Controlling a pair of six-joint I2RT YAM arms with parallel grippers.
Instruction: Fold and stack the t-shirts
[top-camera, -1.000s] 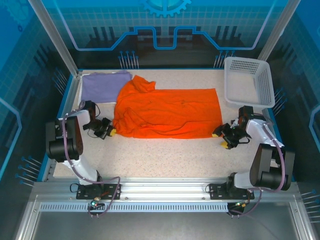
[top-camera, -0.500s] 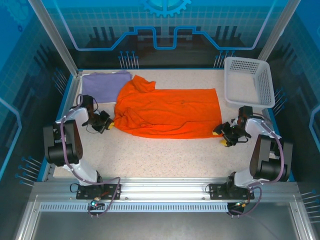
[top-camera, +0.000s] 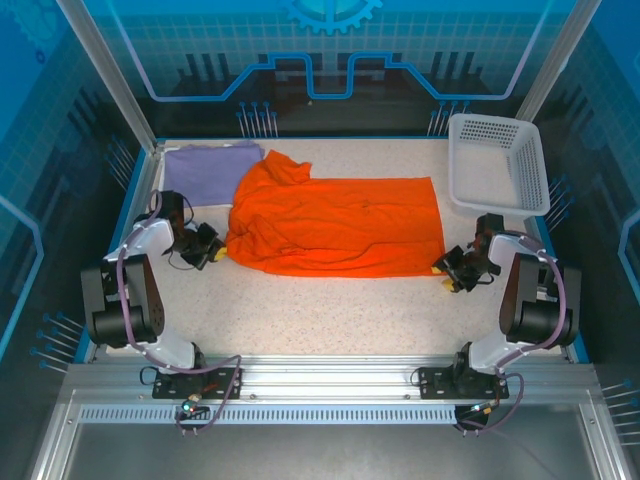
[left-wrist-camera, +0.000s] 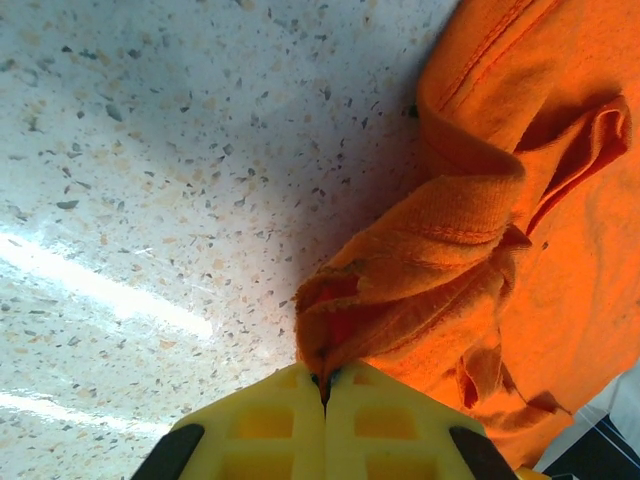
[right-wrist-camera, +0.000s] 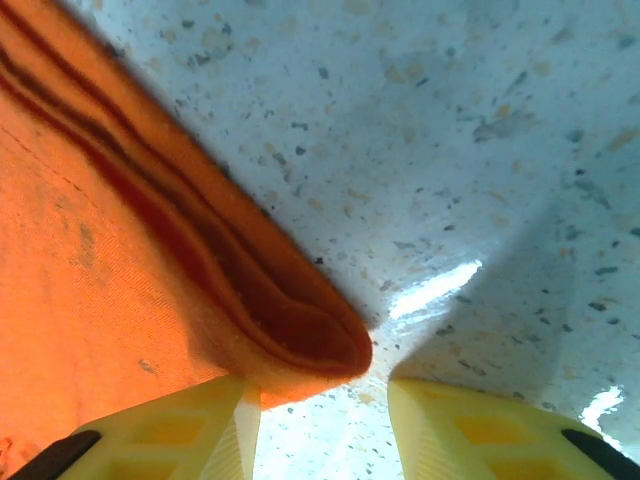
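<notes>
Grip check: left gripper (left-wrist-camera: 325, 388) clamped on orange t-shirt (top-camera: 340, 225) edge, right gripper (right-wrist-camera: 322, 402) jaws apart astride the near right corner, likely staging a fold.

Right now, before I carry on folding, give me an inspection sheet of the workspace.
Surface: speckled table, no spills seen.
Job's things: orange t-shirt spread mid-table, left end bunched; lavender t-shirt at far left corner.
Clutter: white mesh basket, far right corner.
Grippers: left gripper shut on the orange t-shirt's left edge; right gripper open at its folded right corner.
Cables: purple cables along both arms, off the cloth.
Surroundings: blue enclosure panels.
</notes>
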